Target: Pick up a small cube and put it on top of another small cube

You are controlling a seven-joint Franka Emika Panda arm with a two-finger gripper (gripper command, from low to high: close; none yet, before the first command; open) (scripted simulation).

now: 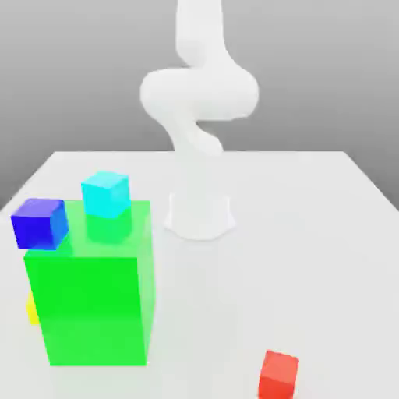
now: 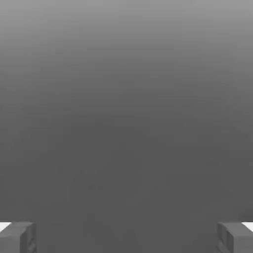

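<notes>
Gripper spread wide, nothing between its fingertips, so no grasp has begun. Landmark: big green block. The red cube lies well apart toward the exterior view's right, free to approach; the dark blue cube sits at the block's upper left edge, its top bare for stacking.

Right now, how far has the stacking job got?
Nothing looks done: the red cube sits alone on the table at the exterior view's lower right, far from the dark blue cube at the left on top of the green block. Nothing is in hand: the gripper is open with nothing between its fingers. Grasping, carrying and stacking all remain.
</notes>
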